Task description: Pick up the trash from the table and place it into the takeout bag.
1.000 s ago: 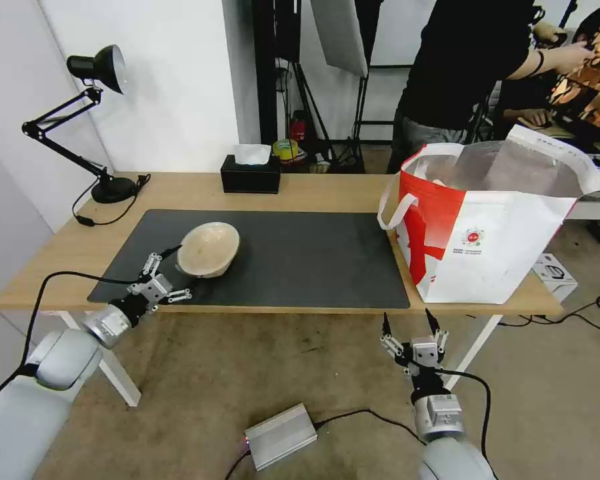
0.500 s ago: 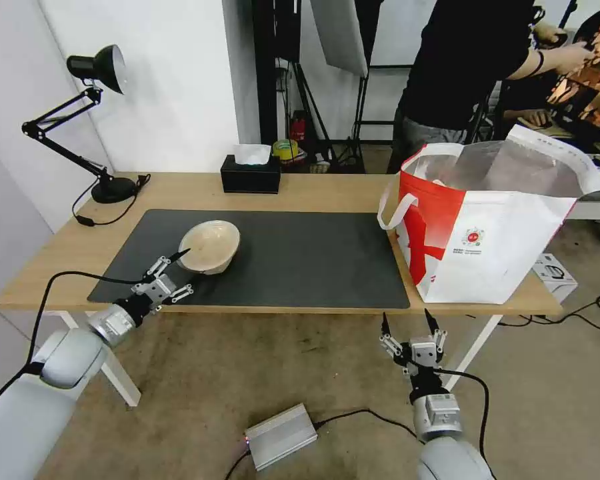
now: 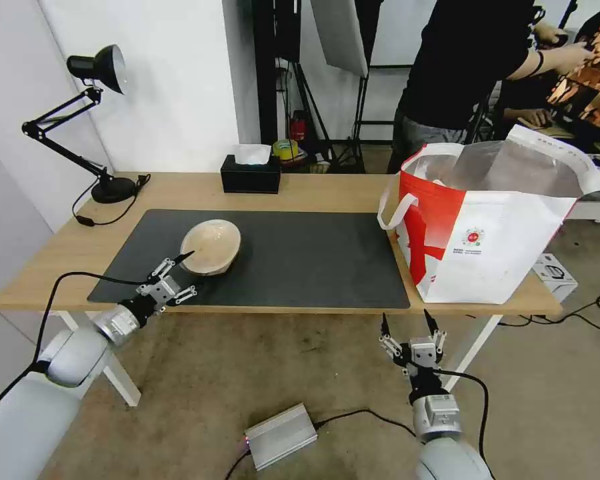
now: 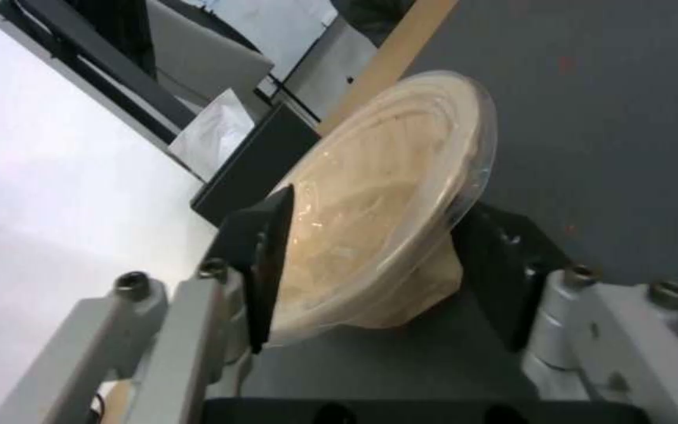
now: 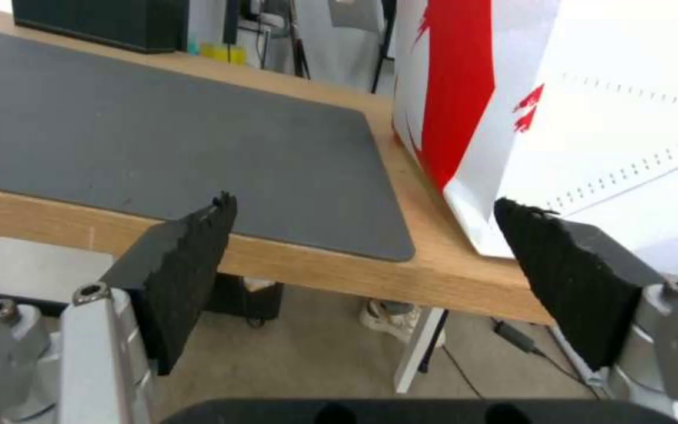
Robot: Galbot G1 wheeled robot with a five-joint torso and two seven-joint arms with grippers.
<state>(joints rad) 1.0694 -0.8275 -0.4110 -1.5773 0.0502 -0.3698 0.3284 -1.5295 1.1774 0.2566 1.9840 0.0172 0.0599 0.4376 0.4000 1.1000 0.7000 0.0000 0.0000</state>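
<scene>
The trash in view is a shallow beige bowl (image 3: 211, 245) under a clear lid, tilted up on the left part of the dark mat (image 3: 313, 260) on the table (image 3: 313, 190). My left gripper (image 3: 188, 272) is closing on it at its near edge. In the left wrist view the bowl (image 4: 386, 176) sits between the fingers of the left gripper (image 4: 374, 212), one on the lid side and one behind its underside. The takeout bag (image 3: 493, 247) stands open at the table's right end. My right gripper (image 3: 409, 322) hangs open below the table's front edge, and in its wrist view (image 5: 362, 206) faces the bag (image 5: 590, 88).
A black tissue box (image 3: 250, 175) stands at the table's back edge and a black desk lamp (image 3: 103, 133) at the back left. A silver box (image 3: 280, 437) with cables lies on the floor. A person stands behind the bag.
My left gripper has shifted a little to the right along the mat's front. The bowl between its fingers has tipped slightly flatter. The right arm has not moved.
</scene>
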